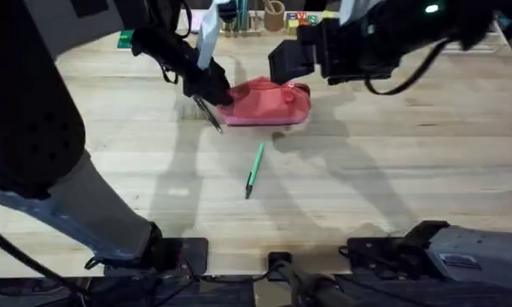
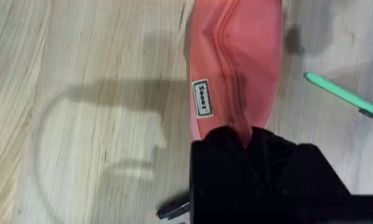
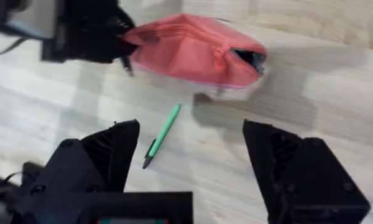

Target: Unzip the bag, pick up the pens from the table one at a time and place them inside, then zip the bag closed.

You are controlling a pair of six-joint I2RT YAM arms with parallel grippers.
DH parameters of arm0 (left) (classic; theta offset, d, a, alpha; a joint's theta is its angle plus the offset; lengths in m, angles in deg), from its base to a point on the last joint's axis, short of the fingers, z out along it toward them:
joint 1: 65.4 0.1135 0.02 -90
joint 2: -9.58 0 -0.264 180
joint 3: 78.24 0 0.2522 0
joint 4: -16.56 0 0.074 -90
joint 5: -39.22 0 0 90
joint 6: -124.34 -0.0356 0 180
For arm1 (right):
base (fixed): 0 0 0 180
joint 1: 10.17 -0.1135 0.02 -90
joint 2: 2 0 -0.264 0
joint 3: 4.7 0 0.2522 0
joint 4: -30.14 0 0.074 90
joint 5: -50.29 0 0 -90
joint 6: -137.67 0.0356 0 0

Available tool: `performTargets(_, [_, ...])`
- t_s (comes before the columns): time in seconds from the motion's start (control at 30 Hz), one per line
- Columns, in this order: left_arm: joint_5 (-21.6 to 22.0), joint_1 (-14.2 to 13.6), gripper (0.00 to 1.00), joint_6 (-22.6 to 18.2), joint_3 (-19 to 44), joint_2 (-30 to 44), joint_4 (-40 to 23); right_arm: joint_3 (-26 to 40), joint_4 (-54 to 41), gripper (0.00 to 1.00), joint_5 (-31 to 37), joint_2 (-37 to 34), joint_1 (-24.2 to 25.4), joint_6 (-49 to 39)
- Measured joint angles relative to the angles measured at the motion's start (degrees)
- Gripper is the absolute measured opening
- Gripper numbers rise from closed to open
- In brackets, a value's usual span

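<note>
The salmon-pink bag (image 1: 269, 104) lies at the table's (image 1: 392, 170) far middle. My left gripper (image 1: 212, 85) is shut on the bag's left end (image 2: 236, 68), its black fingers (image 2: 255, 168) pinching the fabric. In the right wrist view the bag (image 3: 193, 53) shows a dark gap in the zipper at its right end. My right gripper (image 1: 285, 63) hovers just behind the bag's right end, open and holding nothing (image 3: 193, 155). The light green pen (image 1: 254, 169) lies in front of the bag. The black pen (image 1: 210, 114) lies by the bag's left end, under the left gripper.
A rack with upright sticks and small containers (image 1: 260, 19) stands along the far edge, with a green object (image 1: 125, 38) to its left. Bare tabletop stretches to the right of the bag and in front of the green pen.
</note>
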Motion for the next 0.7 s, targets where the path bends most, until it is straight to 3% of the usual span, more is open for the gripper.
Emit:
performTargets(0.27, [0.0,0.0,0.043,0.01,0.0,0.0,0.02,-1.04,5.78,0.996,3.43,-2.46,-1.13,3.82])
performTargets(0.7, [-0.02,0.0,0.043,-0.01,0.0,0.0,0.0,-11.24,15.92,0.996,4.95,-2.44,-1.48,9.79])
